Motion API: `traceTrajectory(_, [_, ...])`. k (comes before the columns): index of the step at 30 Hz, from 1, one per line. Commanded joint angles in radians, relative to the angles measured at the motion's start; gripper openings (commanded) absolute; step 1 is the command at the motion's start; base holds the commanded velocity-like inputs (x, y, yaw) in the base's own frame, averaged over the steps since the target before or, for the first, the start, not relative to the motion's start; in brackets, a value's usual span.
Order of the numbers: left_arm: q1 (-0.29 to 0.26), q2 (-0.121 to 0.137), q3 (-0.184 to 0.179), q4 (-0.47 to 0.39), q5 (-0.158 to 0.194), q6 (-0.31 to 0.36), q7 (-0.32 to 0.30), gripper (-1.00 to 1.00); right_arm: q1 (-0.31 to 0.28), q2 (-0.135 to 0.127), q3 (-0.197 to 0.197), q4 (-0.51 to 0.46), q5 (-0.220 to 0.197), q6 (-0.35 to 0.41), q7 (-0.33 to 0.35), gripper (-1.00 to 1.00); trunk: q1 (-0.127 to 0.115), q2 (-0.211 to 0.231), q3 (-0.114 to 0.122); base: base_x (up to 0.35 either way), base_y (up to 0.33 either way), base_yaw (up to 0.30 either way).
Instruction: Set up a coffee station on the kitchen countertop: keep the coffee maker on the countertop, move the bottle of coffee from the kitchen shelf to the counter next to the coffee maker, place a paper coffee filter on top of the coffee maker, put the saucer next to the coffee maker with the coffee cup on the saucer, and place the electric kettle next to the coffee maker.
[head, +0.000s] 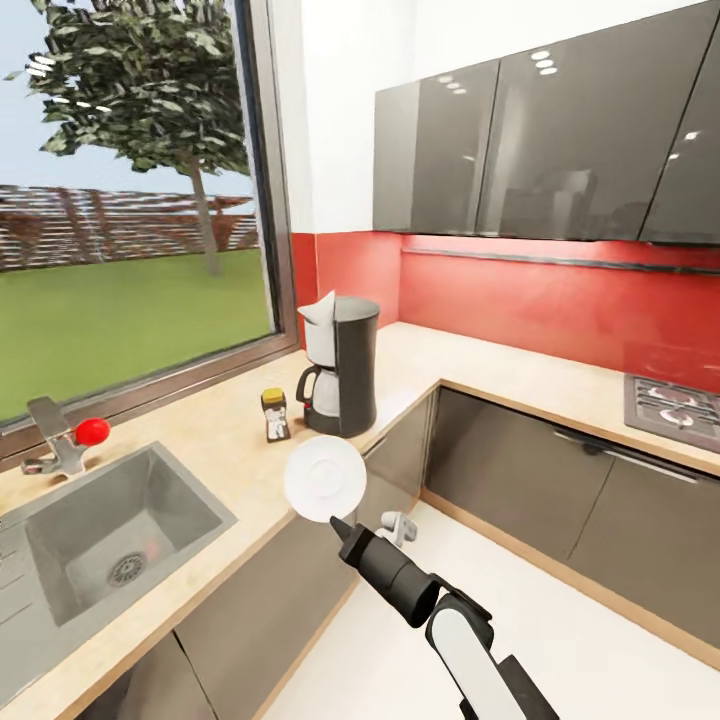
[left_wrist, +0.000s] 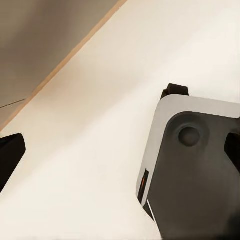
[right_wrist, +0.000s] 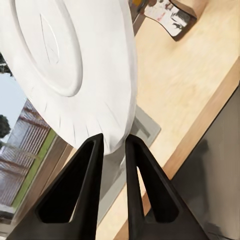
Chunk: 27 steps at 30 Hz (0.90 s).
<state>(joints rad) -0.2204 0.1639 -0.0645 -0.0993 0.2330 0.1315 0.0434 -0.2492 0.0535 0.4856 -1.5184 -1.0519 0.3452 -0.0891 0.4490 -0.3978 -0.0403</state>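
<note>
Head view: my right gripper pinches saucer by rim, held on edge, just short of countertop before coffee maker. Edge grip leaves saucer needing levelling before setdown. Coffee bottle beside maker. Left gripper: open, empty.

I see the round white saucer as smooth, faintly glossy ceramic, pinched by my right pincer's matt black plastic fingers. The beige stone-look countertop appears matt and lightly speckled. The grey wall cabinets are mirror-glossy, the red backsplash satin-smooth, the grey sink dull brushed metal.
</note>
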Motion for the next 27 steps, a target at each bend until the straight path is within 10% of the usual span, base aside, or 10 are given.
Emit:
traceTrajectory(1, [-0.001,0.000,-0.007,0.008,0.009,0.006,0.004,1.00,0.000,0.000,0.000,-0.002,-0.013,0.002,-0.007,-1.00,0.001,-0.002,-0.002,0.184,-0.227,0.252])
traceTrajectory(22, [0.123,-0.001,-0.007,0.080,0.009,0.009,0.004,1.00,0.001,0.015,0.004,0.177,-0.016,0.001,-0.025,-1.00,0.001,-0.002,-0.002,0.160,-0.240,0.274])
traceTrajectory(27, [0.127,-0.001,-0.007,0.081,0.011,0.012,0.006,1.00,0.000,0.022,0.004,0.302,-0.101,0.001,-0.060,-1.00,0.001,-0.002,-0.002,0.083,-0.116,0.277])
